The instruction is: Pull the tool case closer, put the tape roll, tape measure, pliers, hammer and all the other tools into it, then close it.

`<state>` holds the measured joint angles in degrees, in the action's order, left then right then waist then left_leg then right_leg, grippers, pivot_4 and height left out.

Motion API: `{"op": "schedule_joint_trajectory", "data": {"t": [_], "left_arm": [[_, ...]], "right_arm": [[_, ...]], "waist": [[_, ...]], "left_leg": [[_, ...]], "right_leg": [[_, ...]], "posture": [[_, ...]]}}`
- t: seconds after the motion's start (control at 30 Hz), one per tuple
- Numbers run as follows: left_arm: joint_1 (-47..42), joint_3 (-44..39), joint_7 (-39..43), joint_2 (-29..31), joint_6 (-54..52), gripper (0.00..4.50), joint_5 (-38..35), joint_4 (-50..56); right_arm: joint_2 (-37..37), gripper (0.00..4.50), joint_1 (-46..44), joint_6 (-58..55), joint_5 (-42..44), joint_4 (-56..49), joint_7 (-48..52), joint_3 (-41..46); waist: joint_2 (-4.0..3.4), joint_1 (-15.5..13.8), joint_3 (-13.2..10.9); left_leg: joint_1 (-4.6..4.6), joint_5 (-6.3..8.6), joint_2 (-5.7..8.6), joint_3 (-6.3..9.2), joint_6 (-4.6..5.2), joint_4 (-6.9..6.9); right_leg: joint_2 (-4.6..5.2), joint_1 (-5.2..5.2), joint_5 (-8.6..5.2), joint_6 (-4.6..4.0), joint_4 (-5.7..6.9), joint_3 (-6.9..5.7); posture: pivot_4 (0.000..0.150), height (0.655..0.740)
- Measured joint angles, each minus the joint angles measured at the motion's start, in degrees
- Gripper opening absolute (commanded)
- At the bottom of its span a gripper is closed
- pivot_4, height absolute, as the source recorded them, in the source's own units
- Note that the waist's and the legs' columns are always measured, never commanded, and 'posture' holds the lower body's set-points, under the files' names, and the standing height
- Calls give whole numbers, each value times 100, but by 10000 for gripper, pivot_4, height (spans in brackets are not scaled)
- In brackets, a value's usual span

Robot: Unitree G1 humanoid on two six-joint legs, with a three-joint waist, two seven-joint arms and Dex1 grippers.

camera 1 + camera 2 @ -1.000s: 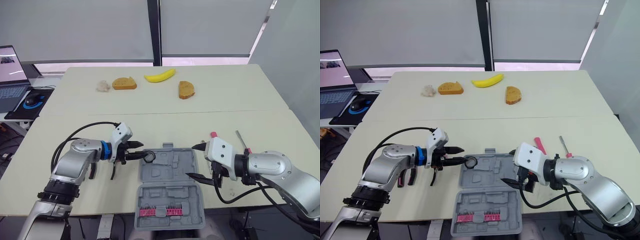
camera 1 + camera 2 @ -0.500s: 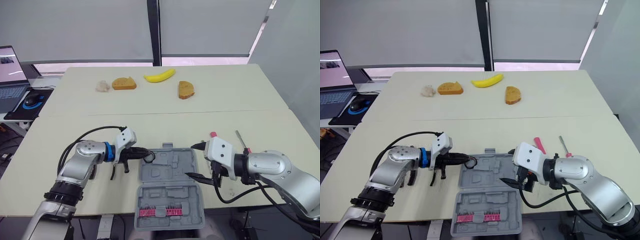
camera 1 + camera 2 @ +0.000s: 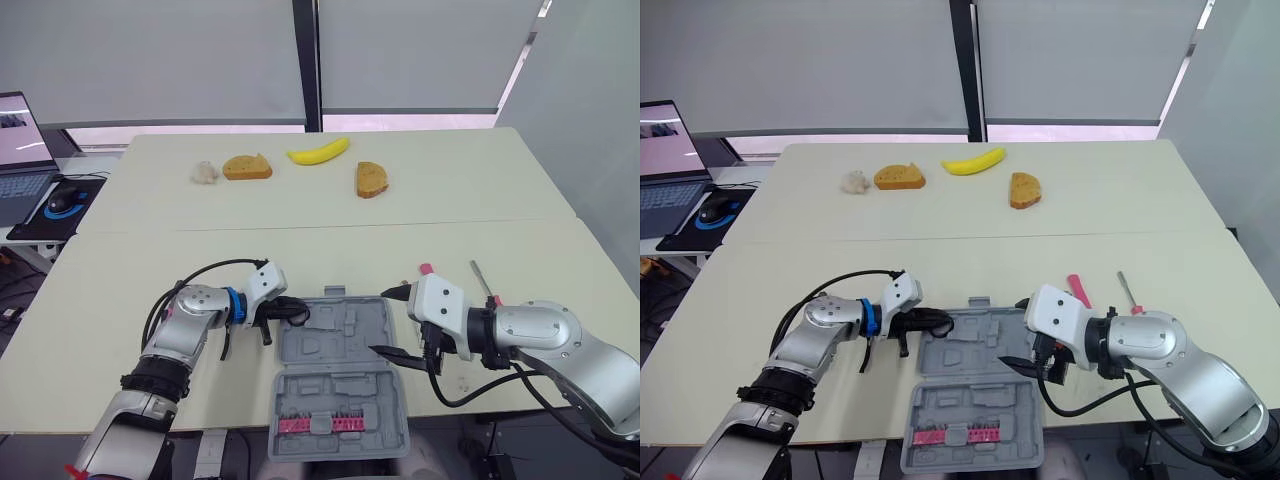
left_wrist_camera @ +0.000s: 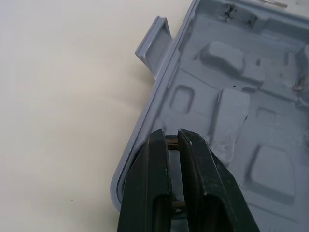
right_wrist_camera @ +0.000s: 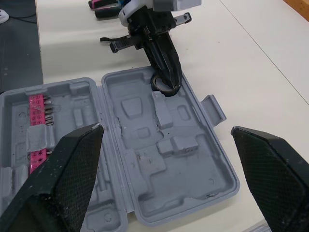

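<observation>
Grey plastic, from the head: saw the open moulded tool case [image 3: 340, 342] at the bench's [image 3: 450, 240] near edge, left end effector [image 3: 288, 310] clenched on a black tape roll [image 3: 298, 313] at its far-left corner, right end effector [image 3: 391, 322] released alongside. From the left wrist: saw fingers [image 4: 149, 193] pinched over the rim. From the right wrist: saw the tape roll just inside.

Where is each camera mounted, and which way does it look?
Left and right eye views: on the head, facing forward and down over the table; left end effector and right end effector show.
Left wrist view: on that wrist, looking along its fingers into a corner of the tool case.
Right wrist view: on that wrist, looking between its open fingers toward the left end effector gripping the tape roll.
Shared: every view shows the case.
</observation>
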<state>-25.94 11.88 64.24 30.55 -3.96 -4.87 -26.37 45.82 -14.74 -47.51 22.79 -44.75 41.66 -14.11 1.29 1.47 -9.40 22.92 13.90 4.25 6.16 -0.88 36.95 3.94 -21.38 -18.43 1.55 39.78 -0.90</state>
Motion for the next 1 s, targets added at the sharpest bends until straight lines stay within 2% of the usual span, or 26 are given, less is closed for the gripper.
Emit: {"op": "schedule_joint_trajectory", "data": {"t": [0.37, 0.6, 0.77, 0.87, 0.97, 1.0], "left_arm": [[-19, -23, -5, 13, 342, 3940, 69, -217], [234, -627, 12, 519, -294, 3940, -350, 631], [618, -1594, 5, 1145, -1320, 3940, -1244, 1820], [1884, -3105, -390, 1704, -1992, 3940, -1671, 2495], [2778, -4069, -829, 1718, -2190, 3940, -1702, 2541], [3078, -4281, -959, 1640, -2168, 5643, -1700, 2578]], "right_arm": [[12, 45000, -9, 1, -7, 0, 3, -3], [13, 45000, 24, 79, -5, 3, -18, 164], [-121, 45000, 107, 296, -18, 27, -73, 350], [-124, 45000, 876, 920, -133, 226, -84, 1073], [-114, 45000, 1463, 1264, -146, 587, -44, 1798], [-121, 45000, 1665, 1432, -135, 698, -13, 2080]], "waist": [[1, 10, 2], [2, 17, 2], [2, 36, 1], [1, 92, 1], [-3, 21, -1], [-4, -1, -2]], "left_leg": [[-5, 0, -1, 2, 0, 1], [1, 0, -5, 4, 0, 1], [-1, 0, -5, 2, 0, -3], [-11, 2, -9, 1, 3, -18], [-9, 2, -9, 1, 3, -16], [-11, 2, -9, -1, 3, -16]], "right_leg": [[-1, 3, 1, 1, 2, -1], [-6, -2, 0, 1, 1, 2], [-5, -5, 0, 1, -3, 7], [-10, -5, 0, 0, -21, 21], [-9, 1, 1, 2, -32, 19], [-6, 6, 6, 9, -38, 19]], "posture": [[1500, 7400], [1500, 7400], [1500, 7400], [1500, 7400], [1500, 7400], [1500, 7400]]}}
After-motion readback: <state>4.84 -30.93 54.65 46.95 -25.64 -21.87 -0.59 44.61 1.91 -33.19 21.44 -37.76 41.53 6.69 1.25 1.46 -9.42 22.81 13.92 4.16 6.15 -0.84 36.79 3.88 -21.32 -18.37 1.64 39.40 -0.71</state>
